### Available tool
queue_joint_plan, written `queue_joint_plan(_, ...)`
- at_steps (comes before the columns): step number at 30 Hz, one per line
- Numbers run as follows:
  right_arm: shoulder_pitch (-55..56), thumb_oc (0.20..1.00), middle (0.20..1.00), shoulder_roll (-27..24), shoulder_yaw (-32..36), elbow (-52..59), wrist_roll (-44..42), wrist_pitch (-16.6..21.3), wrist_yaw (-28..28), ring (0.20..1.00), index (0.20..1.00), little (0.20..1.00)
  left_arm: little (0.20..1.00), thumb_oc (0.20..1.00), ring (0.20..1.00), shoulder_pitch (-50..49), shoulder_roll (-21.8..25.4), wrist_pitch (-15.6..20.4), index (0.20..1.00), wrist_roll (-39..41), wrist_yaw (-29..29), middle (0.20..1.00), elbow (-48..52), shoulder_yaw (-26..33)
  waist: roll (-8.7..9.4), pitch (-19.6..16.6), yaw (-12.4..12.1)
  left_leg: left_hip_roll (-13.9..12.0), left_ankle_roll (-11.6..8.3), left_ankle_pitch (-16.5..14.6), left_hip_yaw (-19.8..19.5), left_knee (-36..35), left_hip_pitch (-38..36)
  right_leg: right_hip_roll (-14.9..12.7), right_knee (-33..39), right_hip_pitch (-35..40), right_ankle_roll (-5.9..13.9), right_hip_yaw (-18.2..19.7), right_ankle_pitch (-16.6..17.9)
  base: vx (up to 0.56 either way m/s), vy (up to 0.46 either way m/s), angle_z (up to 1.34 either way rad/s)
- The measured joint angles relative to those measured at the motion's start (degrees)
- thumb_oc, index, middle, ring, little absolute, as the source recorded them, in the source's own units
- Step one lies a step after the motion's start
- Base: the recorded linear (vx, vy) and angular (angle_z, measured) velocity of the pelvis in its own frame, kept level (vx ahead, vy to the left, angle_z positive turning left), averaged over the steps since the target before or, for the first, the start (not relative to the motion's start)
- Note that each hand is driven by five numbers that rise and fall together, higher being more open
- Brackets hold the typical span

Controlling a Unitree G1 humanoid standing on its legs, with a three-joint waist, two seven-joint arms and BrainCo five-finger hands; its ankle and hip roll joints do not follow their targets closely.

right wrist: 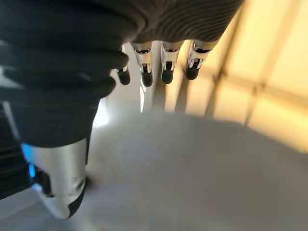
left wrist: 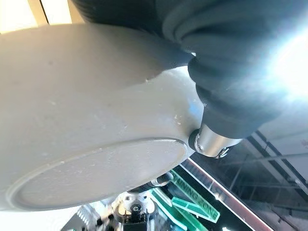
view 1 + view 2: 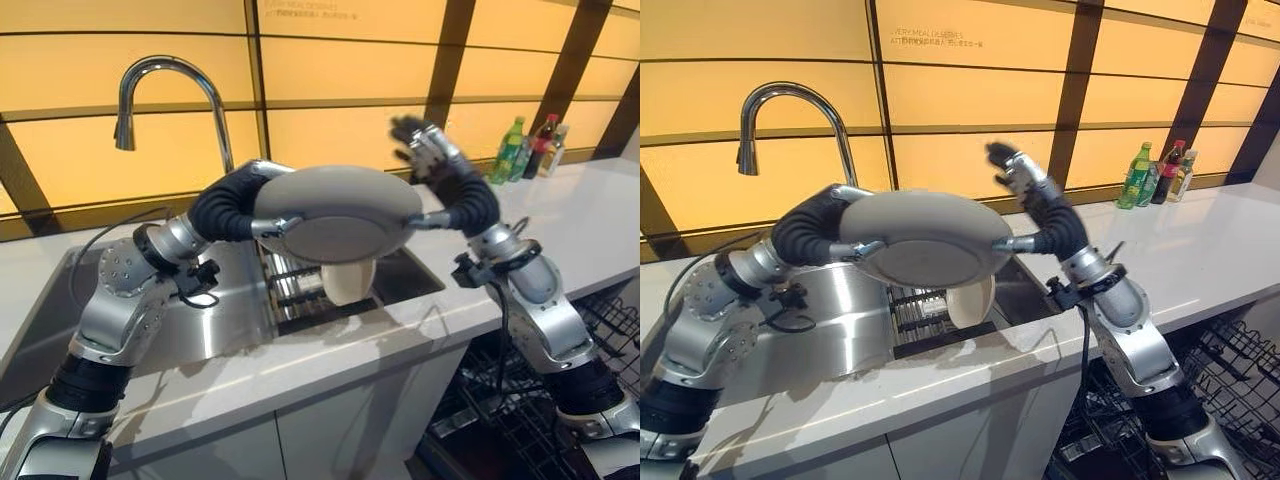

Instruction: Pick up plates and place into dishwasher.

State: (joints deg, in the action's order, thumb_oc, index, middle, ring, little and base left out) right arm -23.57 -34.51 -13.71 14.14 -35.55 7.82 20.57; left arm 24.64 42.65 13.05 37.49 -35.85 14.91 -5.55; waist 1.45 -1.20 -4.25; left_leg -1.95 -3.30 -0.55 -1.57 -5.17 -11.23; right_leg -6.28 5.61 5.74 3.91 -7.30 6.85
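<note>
Counter [image 3: 600, 215]: white, carried the steel sink [image 3: 200, 320].
Plate [image 3: 335, 212]: grey, raised above sink, underside toward camera.
Left robot hand [image 3: 272, 226]: thumb pinched plate's left edge.
Right robot hand [image 3: 420, 143]: fingers spread, beyond plate's right edge.

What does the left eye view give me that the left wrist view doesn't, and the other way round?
Left eye view: the tap, the sink with another plate standing in it, bottles at the wall, the dishwasher rack lower right, and the right hand raised, fingers open, behind the plate's far edge.

Left wrist view: the plate's underside close up, its foot ring and the left hand's thumb tip pressed against the curved wall.

Both: the grey plate held up by the left hand.
</note>
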Motion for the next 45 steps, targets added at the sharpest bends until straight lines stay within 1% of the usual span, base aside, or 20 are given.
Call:
queue_joint_plan(1, 0.0, 1.0, 1.0, 0.01, -0.85, 0.26, -1.81, -1.35, 2.77, 1.0, 1.0, 1.0, 0.2, 0.2, 0.2, 0.2, 0.02, 0.0, 0.2, 0.08, -0.26, 0.2, 0.01, 0.01, 0.09, -0.06, -0.04, -0.02, -0.04, -0.04, -0.02, -0.01, 0.02, 0.01, 0.0, 0.01, 0.01, -0.07, -0.01, 0.0, 0.0, 0.0)
queue_joint_plan(2, 0.01, 1.0, 1.0, -0.07, -0.88, 0.26, -3.25, -2.19, 4.34, 1.0, 1.0, 1.0, 0.2, 0.2, 0.2, 0.19, 0.08, 0.01, 0.2, 0.46, -0.47, 0.2, 0.01, 0.02, 0.15, -0.1, -0.08, -0.03, -0.01, -0.03, -0.04, -0.02, -0.01, 0.01, 0.0, 0.07, 0.01, -0.15, 0.0, 0.01, -0.006, 0.03)
queue_joint_plan(5, 0.0, 1.0, 1.0, 0.01, -0.44, 0.26, -8.32, -3.69, 7.89, 1.0, 1.0, 1.0, 0.2, 0.2, 0.2, 0.19, 0.06, 0.01, 0.2, 1.26, -0.77, 0.2, 0.02, 0.02, 0.46, -0.31, -0.86, -0.08, -0.04, -0.04, -0.07, 0.07, -0.04, 0.09, -0.01, 0.11, 0.02, -0.19, 0.0, 0.0, 0.0, 0.0)
queue_joint_plan(6, 0.0, 1.0, 1.0, 0.23, -0.37, 0.24, -9.46, -4.16, 8.99, 1.0, 1.0, 1.0, 0.2, 0.2, 0.2, 0.19, 0.06, 0.02, 0.2, 1.59, -0.88, 0.2, 0.01, 0.02, 0.56, -0.37, -1.36, -0.08, -0.04, -0.05, -0.07, 0.07, -0.04, 0.1, -0.01, 0.11, 0.01, -0.19, 0.0, 0.0, 0.0, 0.0)
queue_joint_plan(8, 0.0, 1.0, 1.0, 0.46, 0.1, 0.1, -10.34, -5.64, 10.86, 1.0, 1.0, 1.0, 0.2, 0.2, 0.2, 0.19, 0.06, 0.06, 0.2, 1.69, -1.32, 0.2, 0.01, 0.03, 0.75, -0.5, -1.41, -0.05, -0.04, -0.04, -0.1, 0.07, -0.07, 0.08, -0.01, 0.16, 0.01, -0.23, 0.0, 0.0, 0.0, 0.0)
queue_joint_plan(14, 0.01, 1.0, 1.0, 0.45, -0.42, -0.06, -10.31, -11.8, 13.38, 1.0, 1.0, 1.0, 0.2, 0.2, 0.2, 0.18, 0.15, -0.02, 0.2, 1.67, -1.62, 0.2, 0.01, 0.02, 1.41, -0.94, -1.59, -0.01, -0.11, -0.06, -0.1, -0.14, -0.1, -0.01, 0.0, 0.22, 0.05, -0.38, -0.05, 0.01, 0.002, 0.0)
queue_joint_plan(18, 0.01, 1.0, 1.0, 0.48, -0.43, -0.06, -10.66, -12.88, 13.79, 1.0, 1.0, 1.0, 0.2, 0.2, 0.2, 0.17, 0.62, -0.05, 0.2, 1.68, -1.72, 0.2, 0.0, -0.02, 1.55, -1.04, -1.59, 0.0, -0.1, -0.04, -0.1, -0.15, -0.13, -0.03, 0.0, 0.25, 0.08, -0.39, -0.07, 0.03, 0.005, 0.0)
queue_joint_plan(19, 0.01, 0.95, 0.95, 0.52, -0.43, -0.07, -10.74, -12.89, 13.79, 0.95, 0.95, 0.95, 0.2, 0.2, 0.2, 0.17, 0.62, -0.05, 0.2, 1.71, -1.72, 0.2, 0.0, -0.01, 1.55, -1.04, -1.6, 0.01, -0.09, -0.04, -0.1, -0.14, -0.15, -0.03, 0.0, 0.27, 0.01, -0.39, -0.02, 0.03, 0.005, 0.0)
queue_joint_plan(20, 0.01, 0.536, 0.536, 0.77, -0.46, -0.11, -10.9, -12.91, 13.78, 0.536, 0.536, 0.536, 0.2, 0.2, 0.2, 0.17, 0.62, -0.05, 0.2, 1.73, -1.72, 0.2, 0.0, -0.01, 1.55, -1.04, -1.61, 0.01, -0.08, -0.03, -0.11, -0.14, -0.18, -0.04, 0.0, 0.3, 0.01, -0.38, -0.02, 0.03, 0.009, 0.0)
queue_joint_plan(21, 0.01, 0.2, 0.2, 1.44, -0.5, -0.27, -11.21, -13.18, 13.76, 0.2, 0.2, 0.2, 0.2, 0.2, 0.2, 0.17, 0.61, -0.04, 0.2, 1.89, -1.72, 0.2, -0.03, -0.01, 1.55, -1.04, -1.61, 0.01, -0.07, -0.02, -0.1, -0.14, -0.2, -0.03, 0.0, 0.33, 0.01, -0.39, -0.02, 0.0, 0.0, 0.0)
queue_joint_plan(23, 0.02, 0.2, 0.2, 2.78, -0.45, -0.92, -11.33, -13.45, 13.82, 0.2, 0.2, 0.2, 0.2, 0.2, 0.2, 0.17, 0.62, -0.04, 0.2, 2.08, -1.72, 0.2, -0.49, 0.08, 1.51, -1.01, -1.61, 0.02, -0.01, 0.02, -0.11, -0.08, -0.25, -0.03, -0.01, 0.4, 0.01, -0.38, 0.0, 0.0, 0.0, 0.0)
queue_joint_plan(30, 0.02, 0.2, 0.2, 1.51, -0.62, -0.67, -10.61, -15.87, 16.01, 0.2, 0.2, 0.2, 0.2, 0.2, 0.2, 0.04, 1.3, -1.55, 0.2, 2.08, -1.41, 0.2, -1.16, 0.25, 1.46, -0.98, -1.67, 0.02, 0.02, 0.04, -0.17, 0.04, -0.28, -0.04, -0.01, 0.53, 0.01, -0.42, 0.01, 0.0, 0.0, 0.0)
queue_joint_plan(37, 0.01, 0.2, 0.2, 1.45, -0.62, -0.5, -9.88, -15.9, 14.09, 0.2, 0.2, 0.2, 0.2, 0.2, 0.2, -0.03, 1.29, -2.14, 0.2, 2.06, -1.14, 0.2, -1.47, -0.14, 1.39, -0.93, -1.61, 0.02, -0.01, 0.03, -0.19, -0.15, -0.28, -0.05, -0.01, 0.56, 0.02, -0.52, 0.01, 0.0, 0.0, 0.0)
queue_joint_plan(42, 0.01, 0.2, 0.2, 1.24, -0.38, 0.37, -7.31, -15.57, 12.18, 0.2, 0.2, 0.2, 0.2, 0.2, 0.2, -0.14, 1.27, -2.2, 0.2, 2.02, -0.69, 0.2, -2.24, -0.15, 1.16, -0.76, -1.51, 0.03, -0.02, 0.03, -0.2, -0.18, -0.32, -0.1, -0.01, 0.66, 0.03, -0.63, 0.02, -0.02, 0.007, 0.0)
queue_joint_plan(43, 0.01, 0.2, 0.2, 1.07, -0.31, 0.65, -5.54, -15.12, 11.13, 0.2, 0.2, 0.2, 0.316, 0.316, 0.316, -0.34, 1.28, -2.2, 0.316, 1.84, -0.18, 0.316, -2.33, -0.15, 1.12, -0.74, -1.49, 0.04, 0.0, 0.04, -0.19, -0.17, -0.31, -0.1, -0.01, 0.66, 0.03, -0.65, 0.02, 0.0, 0.0, 0.0)
queue_joint_plan(45, 0.01, 0.2, 0.2, 0.56, -0.3, 1.27, -1.84, -13.8, 9.43, 0.2, 0.2, 0.2, 0.749, 0.749, 0.749, -1.05, 1.27, -2.19, 0.749, 1.47, 1.18, 0.749, -2.32, -0.16, 1.09, -0.71, -1.45, 0.04, -0.01, 0.03, -0.18, -0.18, -0.31, -0.11, -0.01, 0.66, 0.03, -0.66, 0.01, 0.0, 0.0, 0.0)
